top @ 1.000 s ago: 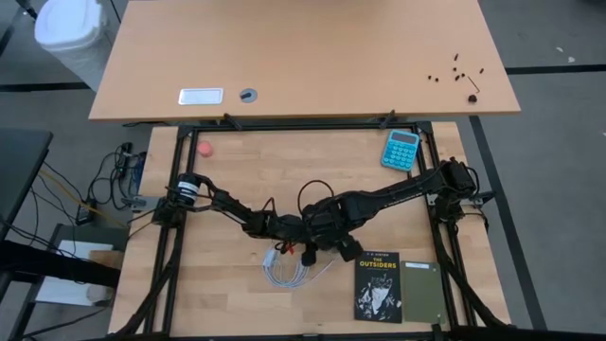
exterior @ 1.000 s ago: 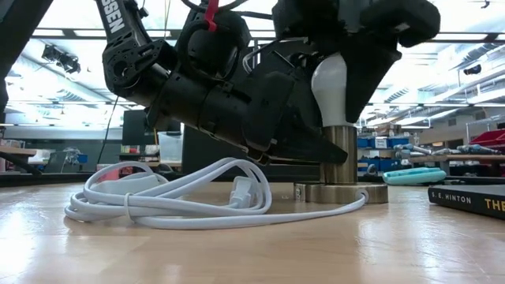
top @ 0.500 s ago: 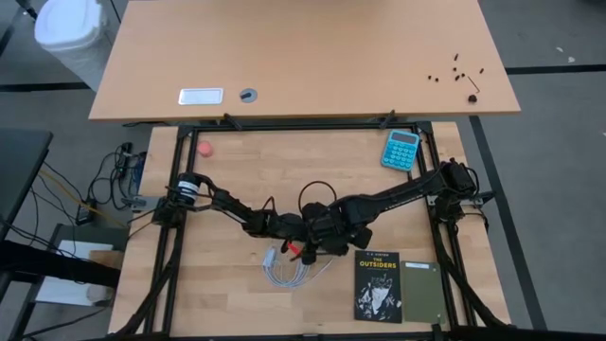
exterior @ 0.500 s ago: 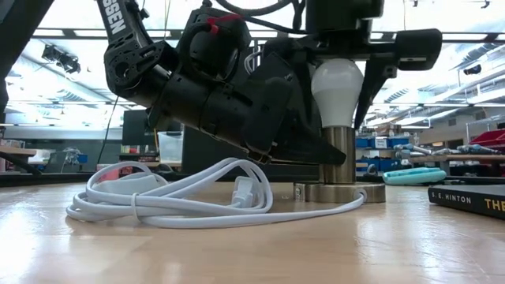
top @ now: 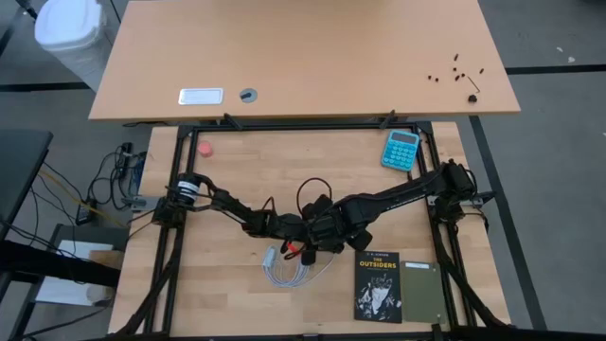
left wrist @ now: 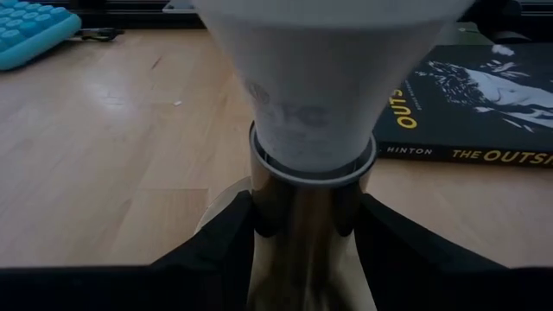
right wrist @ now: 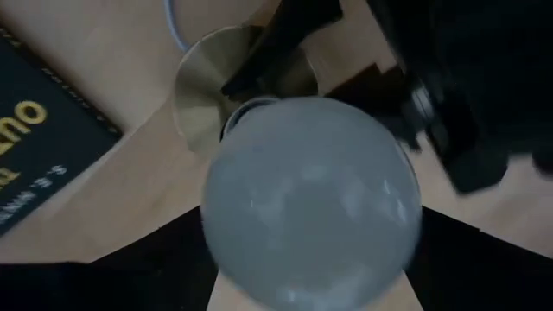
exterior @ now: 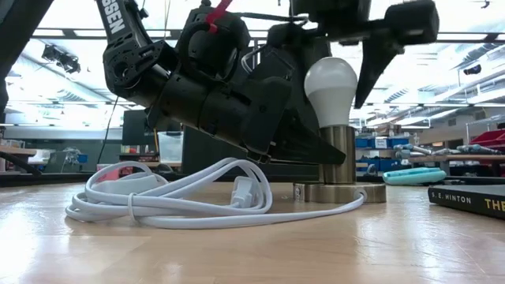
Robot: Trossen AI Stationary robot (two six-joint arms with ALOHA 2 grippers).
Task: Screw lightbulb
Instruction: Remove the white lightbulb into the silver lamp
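Note:
The white lightbulb [exterior: 331,83] stands with its base in the silvery socket's upright post [exterior: 340,154], leaning slightly. The socket's round foot [exterior: 339,192] rests on the wooden table. My left gripper [left wrist: 307,220] comes in low from the table's left and is shut on the post. My right gripper [right wrist: 302,268] hangs above the bulb, pointing down and open. Its fingers stand on either side of the bulb's dome [right wrist: 311,203], and the one that shows in the low view [exterior: 372,67] is clear of the glass. My left gripper pinches the socket's metal post [left wrist: 307,250] between its two fingers [left wrist: 233,233], just below the rim where the bulb sits. The fingers come nearly level from the table's left, slanting a little down. The socket stands upright with its foot on the table.
A coiled white cable [exterior: 173,197] lies on the table in front of the socket. A dark book [top: 379,284] lies toward the near right, a blue calculator [top: 401,149] at the far right, a small pink ball [top: 204,149] at the far left.
My right gripper has rolled about the bulb, then opened, let go of it and risen a little. The bulb has stayed in the socket and now leans slightly.

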